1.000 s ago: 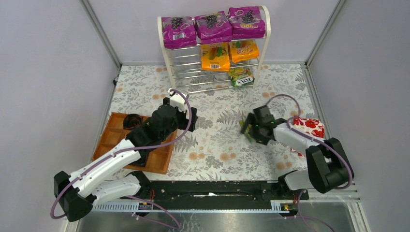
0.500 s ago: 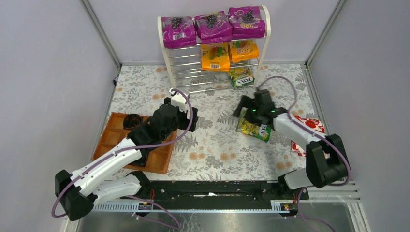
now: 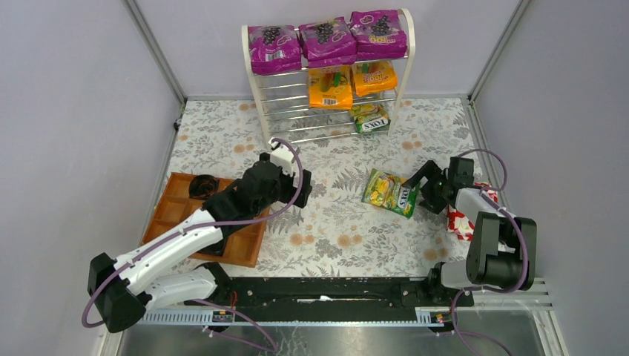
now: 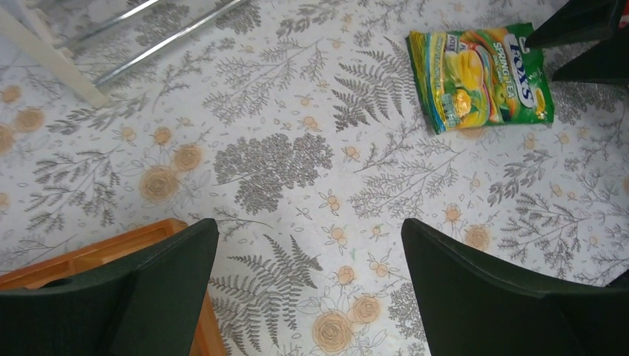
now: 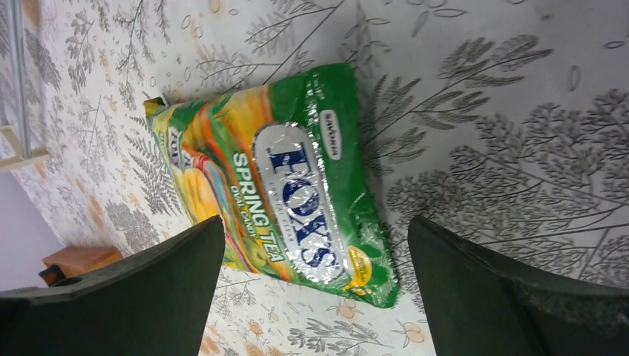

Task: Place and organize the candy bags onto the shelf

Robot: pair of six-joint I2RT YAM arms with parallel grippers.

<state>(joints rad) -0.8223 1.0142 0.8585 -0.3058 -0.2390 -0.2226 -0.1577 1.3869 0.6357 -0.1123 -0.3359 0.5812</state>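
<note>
Calling the drop done: from overhead, the right gripper [image 3: 425, 190] has let go of the green bag [image 3: 391, 193] and backed off to the bag's right. Its jaws are spread with nothing in them, whereas half a second ago it sat right over the bag. The left gripper [image 3: 302, 187] has crept toward centre, also spread and empty. The bag lies flat on the table [image 3: 326, 230] between the arms, well short of the shelf [image 3: 253, 74], which already carries three purple, two orange and one green. My read is one bag left, probably set down for a re-grasp or handover. Its long axis runs upper-left to lower-right, logo end toward the right gripper. Left wrist: the left gripper [image 4: 308, 248] is open over bare cloth and the bag [image 4: 481, 74] is far ahead at top right, long axis roughly across frame. Right wrist: the right gripper [image 5: 315, 222] is open and the bag [image 5: 274, 185] is face up and untouched, long axis diagonal, logo end nearest the camera.
</note>
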